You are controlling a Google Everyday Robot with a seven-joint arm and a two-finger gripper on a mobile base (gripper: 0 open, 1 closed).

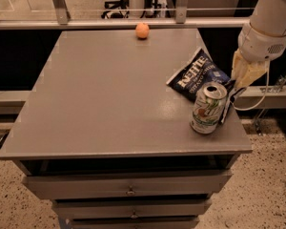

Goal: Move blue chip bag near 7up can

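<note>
The blue chip bag [196, 76] lies tilted on the grey table [105, 94] near its right edge, white lettering up. The 7up can [208, 109] stands upright just in front of the bag, at the table's front right corner, almost touching the bag's near edge. My gripper [230, 101] hangs from the white arm [267, 23] at the table's right edge. It is right beside the can and just past the bag's right corner. Its tip is to the right of the can.
A small orange ball [142, 30] sits at the table's far edge. A metal rail [109, 24] runs behind the table. Drawers [128, 185] sit below the tabletop. A cable [257, 101] loops beside the right edge.
</note>
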